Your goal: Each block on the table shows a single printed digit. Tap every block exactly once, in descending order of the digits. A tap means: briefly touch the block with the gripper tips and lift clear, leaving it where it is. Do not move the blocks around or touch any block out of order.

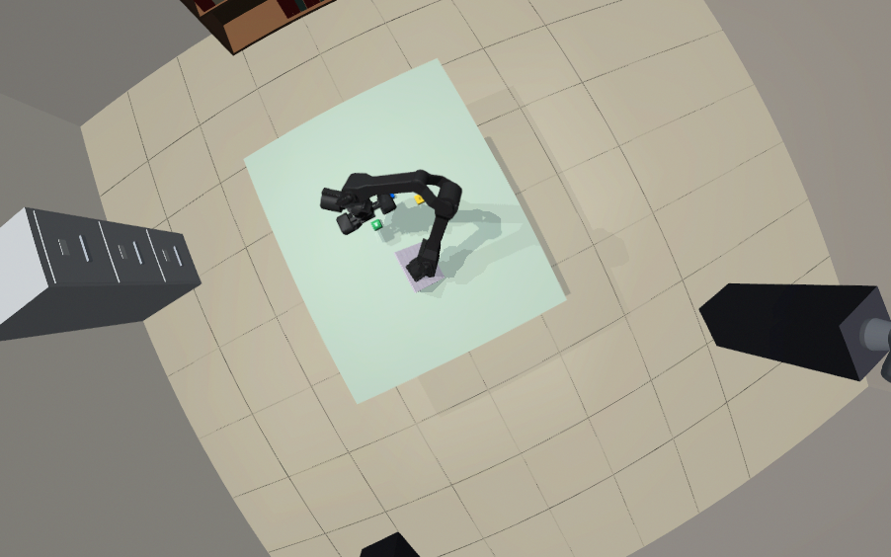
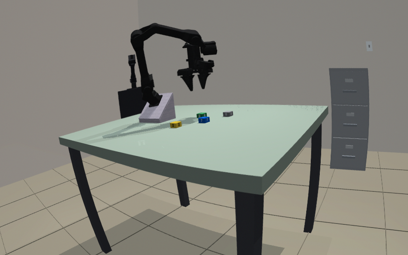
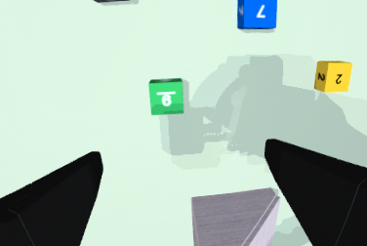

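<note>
Gripper (image 2: 196, 85) is hanging wide open (gripping nothing) high above green block (image 3: 166, 97), whose digit is reading upside-down in the wrist view.

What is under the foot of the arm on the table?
A pale wedge-shaped block with a sloped face stands on the table, and the arm's foot sits on that slope. The part of the slope directly beneath the foot is covered.

The room is evenly and softly lit, with no glare. The arm (image 2: 167, 31) casts a long, pale shadow across the table (image 2: 199, 152). From overhead the floor tiles (image 1: 574, 415) bow strongly toward the edges. The views are sharp, though small digits look coarse.
</note>
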### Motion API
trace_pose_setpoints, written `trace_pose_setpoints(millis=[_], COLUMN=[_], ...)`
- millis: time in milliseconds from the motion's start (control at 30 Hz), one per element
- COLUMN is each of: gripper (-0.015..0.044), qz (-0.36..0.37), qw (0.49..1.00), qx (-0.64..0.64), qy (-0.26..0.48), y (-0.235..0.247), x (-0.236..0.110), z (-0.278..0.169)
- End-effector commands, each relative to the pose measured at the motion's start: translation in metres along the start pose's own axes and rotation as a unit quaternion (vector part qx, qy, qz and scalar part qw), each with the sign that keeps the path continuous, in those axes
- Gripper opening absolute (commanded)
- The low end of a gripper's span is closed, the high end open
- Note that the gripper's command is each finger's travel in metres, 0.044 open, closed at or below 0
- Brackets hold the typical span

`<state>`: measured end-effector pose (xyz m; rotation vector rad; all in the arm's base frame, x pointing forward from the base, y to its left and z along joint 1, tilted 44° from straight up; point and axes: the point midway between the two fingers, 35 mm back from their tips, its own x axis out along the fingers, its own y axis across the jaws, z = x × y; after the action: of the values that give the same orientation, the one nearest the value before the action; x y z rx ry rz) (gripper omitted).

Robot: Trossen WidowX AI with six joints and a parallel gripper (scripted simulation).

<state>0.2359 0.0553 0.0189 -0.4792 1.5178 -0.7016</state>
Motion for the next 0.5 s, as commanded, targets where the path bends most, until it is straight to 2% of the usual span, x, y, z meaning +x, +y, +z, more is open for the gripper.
trace_pose_setpoints(millis=[0,300,467], gripper=[0.0400,0.0400,0.0400], qz=[0.003,0.003,0.003], qw=[1.000,1.000,1.000], qx=[0.003,0.006,0.006], qy=[-0.001,-0.003,-0.004], y=[0.011,0.048,0.050], x=[-0.005,-0.003,-0.002], z=[0.023,0.109,0.115])
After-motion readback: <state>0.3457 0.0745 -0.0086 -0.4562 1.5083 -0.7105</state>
